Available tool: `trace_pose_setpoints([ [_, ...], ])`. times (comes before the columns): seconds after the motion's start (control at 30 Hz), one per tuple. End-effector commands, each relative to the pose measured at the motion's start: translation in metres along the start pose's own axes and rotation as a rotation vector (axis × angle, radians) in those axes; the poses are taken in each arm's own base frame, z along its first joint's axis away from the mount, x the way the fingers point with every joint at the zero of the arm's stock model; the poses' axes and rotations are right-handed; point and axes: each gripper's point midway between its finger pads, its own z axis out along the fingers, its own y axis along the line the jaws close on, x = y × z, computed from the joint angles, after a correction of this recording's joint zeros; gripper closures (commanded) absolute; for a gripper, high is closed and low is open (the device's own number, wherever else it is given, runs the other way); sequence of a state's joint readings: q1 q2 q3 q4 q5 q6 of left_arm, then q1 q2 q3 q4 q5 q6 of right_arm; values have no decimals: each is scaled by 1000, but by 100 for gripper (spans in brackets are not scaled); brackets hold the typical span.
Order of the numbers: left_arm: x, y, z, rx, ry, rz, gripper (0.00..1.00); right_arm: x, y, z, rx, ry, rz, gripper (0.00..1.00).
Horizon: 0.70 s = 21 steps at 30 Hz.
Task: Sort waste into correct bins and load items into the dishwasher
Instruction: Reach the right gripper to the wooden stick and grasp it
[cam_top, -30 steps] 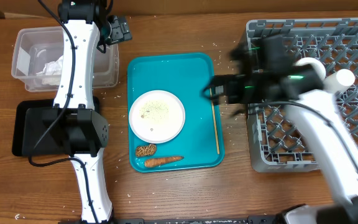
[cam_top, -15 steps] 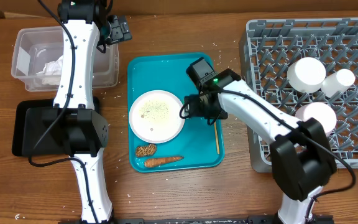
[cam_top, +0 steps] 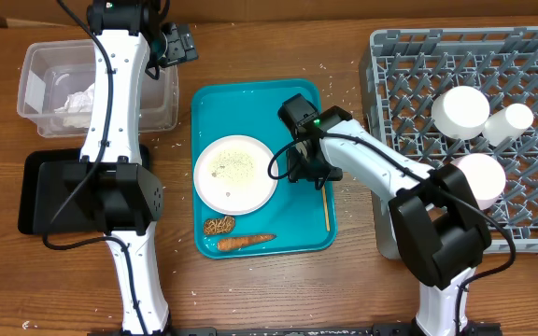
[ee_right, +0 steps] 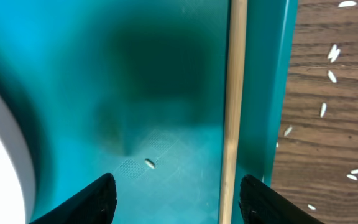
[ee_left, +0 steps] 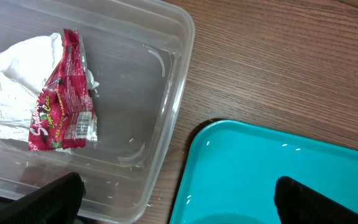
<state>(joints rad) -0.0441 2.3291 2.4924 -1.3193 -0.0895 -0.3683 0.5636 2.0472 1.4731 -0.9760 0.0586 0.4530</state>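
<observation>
A wooden chopstick (cam_top: 325, 201) lies along the right edge of the teal tray (cam_top: 250, 103). My right gripper (cam_top: 304, 173) is open and low over the tray. In the right wrist view the chopstick (ee_right: 234, 106) runs between the open fingers (ee_right: 182, 199), close to the right one. The white plate (cam_top: 235, 174) holds loose rice. A brown food piece (cam_top: 219, 225) and a carrot (cam_top: 246, 241) lie below it. My left gripper (cam_top: 177, 45) is open and empty (ee_left: 179, 199) beside the clear tub (cam_top: 162, 112), which holds napkins (ee_left: 5, 93) and the red wrapper (ee_left: 61, 115).
The grey dish rack (cam_top: 409, 215) at the right holds two white bowls (cam_top: 461, 112) (cam_top: 479, 177) and a cup (cam_top: 510, 119). A black tray (cam_top: 40, 191) lies below the tub. Rice grains (ee_right: 331, 74) are scattered on the wood by the teal tray.
My right arm has come almost straight down over the chopstick. The left arm has not moved.
</observation>
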Motion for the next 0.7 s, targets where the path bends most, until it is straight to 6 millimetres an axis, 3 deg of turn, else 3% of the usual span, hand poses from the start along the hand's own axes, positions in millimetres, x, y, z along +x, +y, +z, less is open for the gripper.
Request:
trace_pose_setpoints([
  [0.0,2,-2,1,4,7,-18,0,-1,-4,11,26,6,-13,34],
  [0.17,2,-2,1,4,7,-18,0,-2,-4,14,25,8,-12,36],
  [0.47,2,-2,1,4,7,-18,0,-1,-4,18,29,11,-13,56],
  [0.63,2,-2,1,4,7,-18,0,0,-5,18,29,15,-7,94],
  [0.67,2,-2,1,4,7,-18,0,1,-4,17,26,18,-4,96],
])
